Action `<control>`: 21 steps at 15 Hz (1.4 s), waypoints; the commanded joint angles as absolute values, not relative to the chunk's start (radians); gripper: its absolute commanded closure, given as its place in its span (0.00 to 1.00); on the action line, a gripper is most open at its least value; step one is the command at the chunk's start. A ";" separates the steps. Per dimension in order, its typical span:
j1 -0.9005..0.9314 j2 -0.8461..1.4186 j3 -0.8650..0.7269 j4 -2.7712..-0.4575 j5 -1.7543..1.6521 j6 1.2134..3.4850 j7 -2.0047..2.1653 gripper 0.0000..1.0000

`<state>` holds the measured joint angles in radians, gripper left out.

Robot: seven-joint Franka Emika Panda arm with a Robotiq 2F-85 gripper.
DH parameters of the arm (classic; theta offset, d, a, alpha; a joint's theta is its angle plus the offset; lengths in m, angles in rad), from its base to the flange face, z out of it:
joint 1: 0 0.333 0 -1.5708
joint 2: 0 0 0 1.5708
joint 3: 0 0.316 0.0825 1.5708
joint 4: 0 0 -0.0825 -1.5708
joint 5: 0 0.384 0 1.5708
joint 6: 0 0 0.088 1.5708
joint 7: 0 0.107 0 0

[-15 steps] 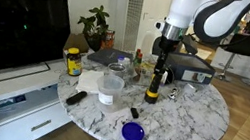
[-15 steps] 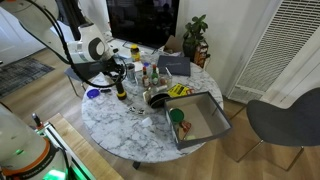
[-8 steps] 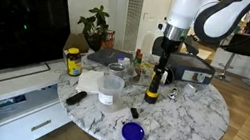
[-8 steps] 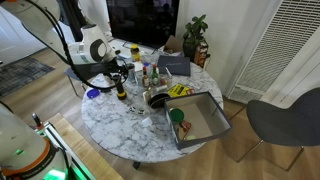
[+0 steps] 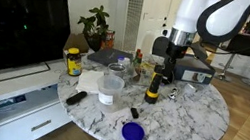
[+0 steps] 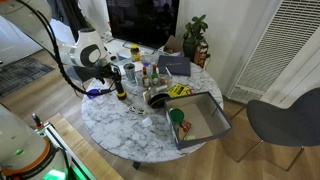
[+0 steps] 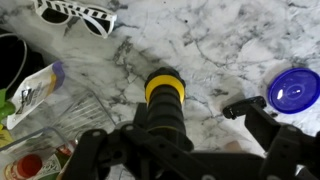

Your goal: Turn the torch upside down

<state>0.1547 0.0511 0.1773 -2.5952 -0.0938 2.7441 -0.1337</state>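
The torch (image 5: 152,89) stands upright on the round marble table (image 5: 194,116), a yellow band near its foot and black above. It also shows in an exterior view (image 6: 121,87) and fills the middle of the wrist view (image 7: 165,105), seen from above. My gripper (image 5: 168,67) is open just above and slightly beside the torch's top. In the wrist view its fingers (image 7: 185,150) spread wide on either side of the torch without touching it.
A blue lid (image 5: 132,132) lies near the front edge. A yellow-lidded jar (image 5: 73,62), a black remote (image 5: 76,98) and a clear cup (image 5: 110,86) stand nearby. Sunglasses (image 7: 78,15) lie beyond the torch. A grey tray (image 6: 200,120) holds small items.
My gripper was partly open round the torch's upper part. It has opened, let go and moved a little sideways. The torch stays standing in place.
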 commanded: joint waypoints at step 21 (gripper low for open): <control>0.147 -0.212 0.153 -2.742 -0.031 2.830 -0.027 1.00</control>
<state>0.1526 -0.2262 0.1625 -2.7425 -0.0225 2.7886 -0.0415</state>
